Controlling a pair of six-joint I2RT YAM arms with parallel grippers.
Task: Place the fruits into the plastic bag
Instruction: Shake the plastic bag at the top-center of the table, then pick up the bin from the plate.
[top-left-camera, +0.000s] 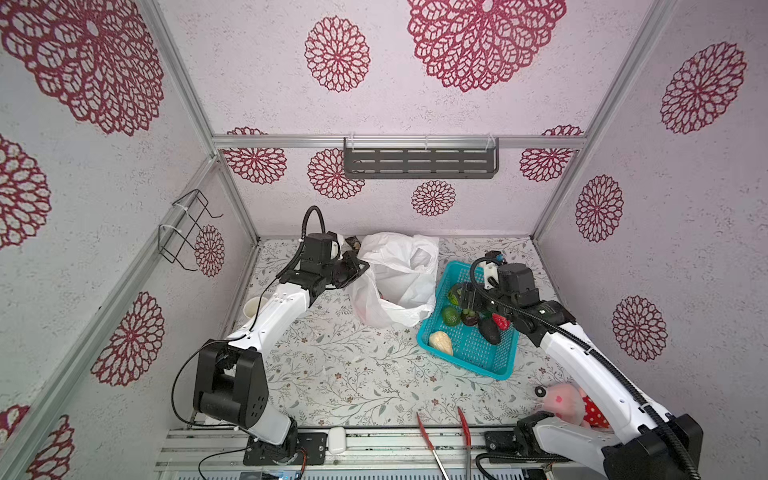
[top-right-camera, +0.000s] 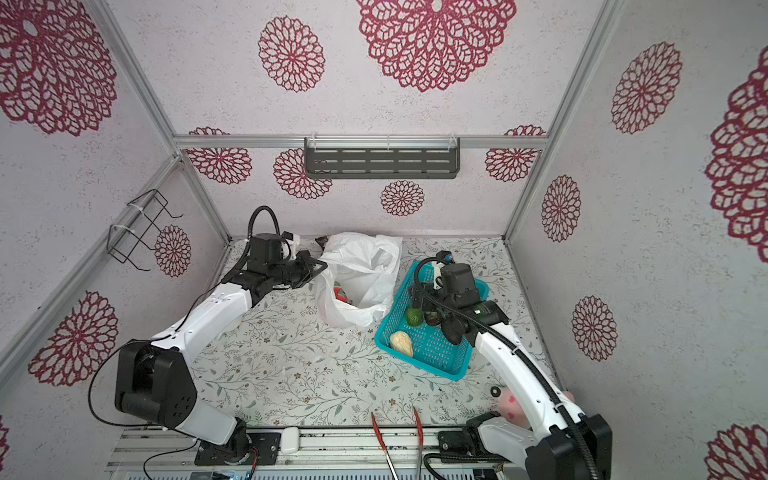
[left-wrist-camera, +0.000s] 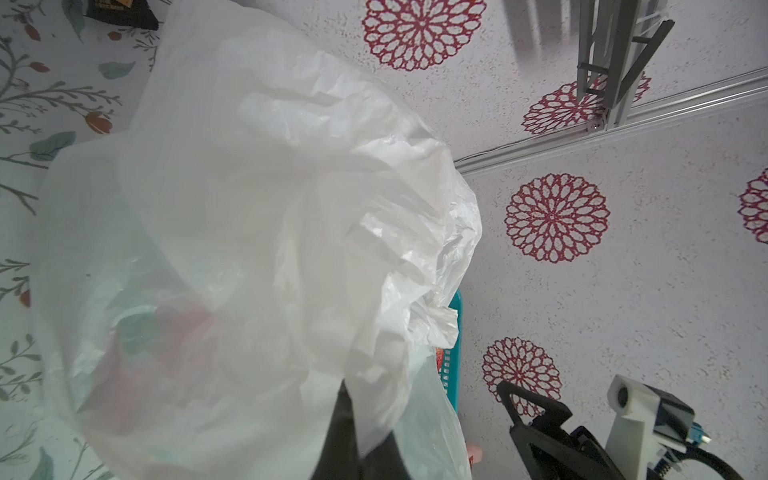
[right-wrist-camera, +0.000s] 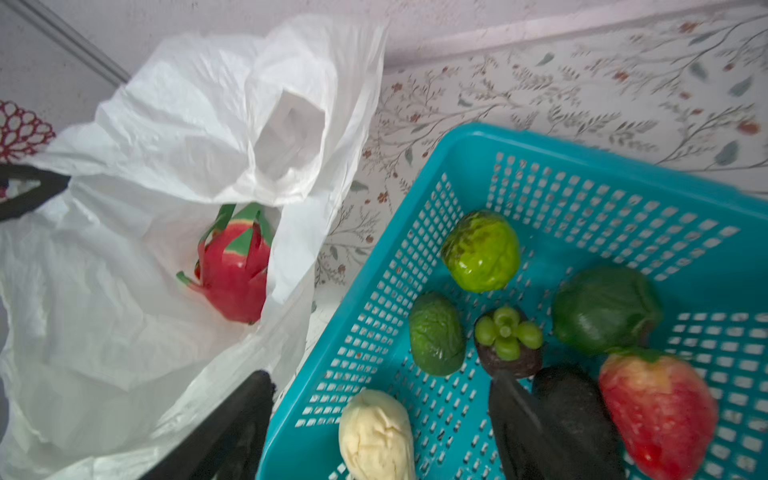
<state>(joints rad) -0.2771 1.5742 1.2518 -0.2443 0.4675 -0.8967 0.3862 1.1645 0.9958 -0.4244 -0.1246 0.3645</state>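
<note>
Your left gripper (top-left-camera: 360, 268) pinches the plastic bag (top-left-camera: 401, 266) rim (dragon fruit (right-wrist-camera: 235, 270) inside); your right gripper (right-wrist-camera: 380, 376) hangs wide and empty over the teal basket (right-wrist-camera: 582, 149) rim.

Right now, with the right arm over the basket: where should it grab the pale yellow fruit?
Across its thick middle, from straight above. The pale yellow fruit lies on its side, touching nothing else, near the teal basket wall, so a side approach looks blocked. Set the jaws across its short axis.

Crinkly, thin translucent plastic bag (right-wrist-camera: 124, 291); smooth, perforated teal plastic basket (right-wrist-camera: 540, 143).
</note>
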